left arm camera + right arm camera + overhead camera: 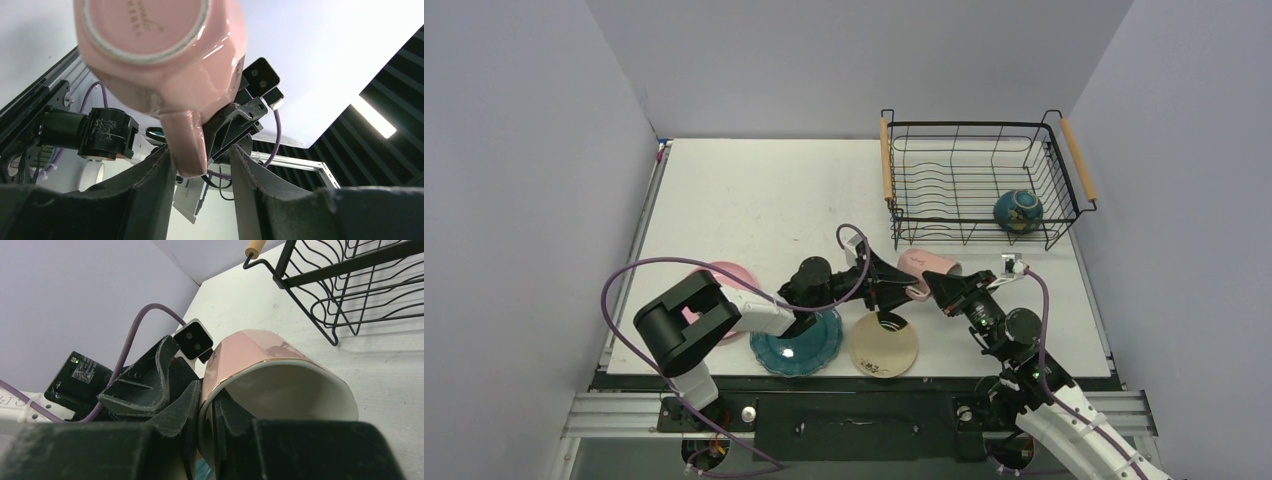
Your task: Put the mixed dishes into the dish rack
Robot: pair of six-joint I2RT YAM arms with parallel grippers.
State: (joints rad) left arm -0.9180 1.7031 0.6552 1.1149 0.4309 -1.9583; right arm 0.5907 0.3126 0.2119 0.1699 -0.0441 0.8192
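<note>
The pink cup (929, 264) is held in the air, tipped on its side, just in front of the dish rack (887, 160). My right gripper (209, 392) is shut on the pink cup (280, 375), one finger inside the rim and one outside. My left gripper (200, 149) is open around the handle of the pink cup (165, 55); the handle touches one finger and a gap shows at the other. A dark-teal bowl (1018, 211) sits in the rack. The teal scalloped plate (814, 350), cream dish (884, 345) and pink plate (734, 272) lie near the front edge, partly under the left arm.
The two grippers meet nose to nose at the cup, left gripper (902, 287) and right gripper (936, 284). The white table (754, 200) is walled at the left, back and right. The dish rack (350, 285) stands at the back right. Purple cables loop over both arms.
</note>
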